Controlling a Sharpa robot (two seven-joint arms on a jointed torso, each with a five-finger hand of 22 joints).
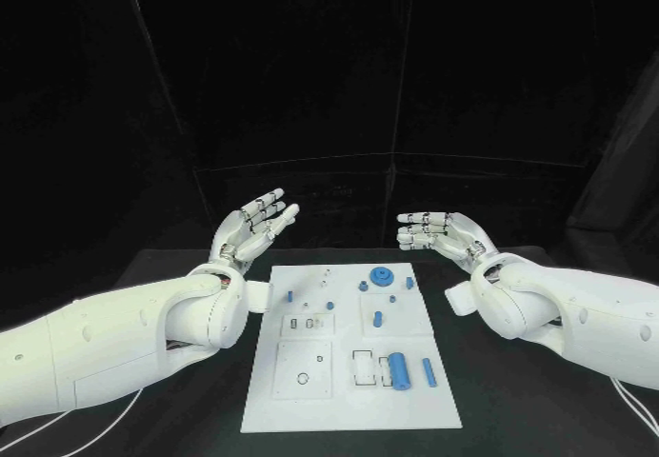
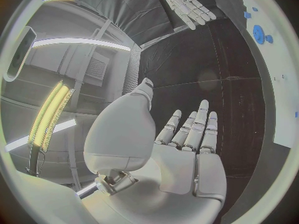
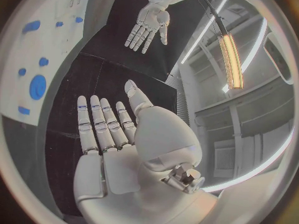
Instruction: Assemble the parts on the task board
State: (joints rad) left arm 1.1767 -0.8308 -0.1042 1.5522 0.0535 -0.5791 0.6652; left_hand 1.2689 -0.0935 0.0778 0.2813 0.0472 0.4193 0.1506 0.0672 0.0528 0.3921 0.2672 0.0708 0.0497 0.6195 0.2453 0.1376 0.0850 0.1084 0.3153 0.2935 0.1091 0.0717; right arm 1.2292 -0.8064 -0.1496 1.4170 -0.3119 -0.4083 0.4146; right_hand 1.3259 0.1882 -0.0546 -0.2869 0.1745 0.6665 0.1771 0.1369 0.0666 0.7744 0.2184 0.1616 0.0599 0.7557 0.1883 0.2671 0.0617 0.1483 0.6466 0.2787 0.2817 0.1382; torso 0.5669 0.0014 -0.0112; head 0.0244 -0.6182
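The white task board (image 1: pixel 412 400) lies flat in the middle of the black table. On it are a blue round disc (image 1: pixel 379 277), a large blue cylinder (image 1: pixel 400 369), a thin blue peg (image 1: pixel 429 371) and several small blue pieces. My left hand (image 1: pixel 258 227) is raised beyond the board's far left corner, fingers spread, holding nothing; it also fills the left wrist view (image 2: pixel 187 149). My right hand (image 1: pixel 437 230) hovers beyond the far right corner, fingers apart and empty, seen again in the right wrist view (image 3: pixel 109 139). Both hands are well clear of the board.
Bare black table (image 1: pixel 535 400) surrounds the board on both sides. A dark curtain (image 1: pixel 344 95) closes off the back. Thin white cables (image 1: pixel 639 409) trail near the table's front corners.
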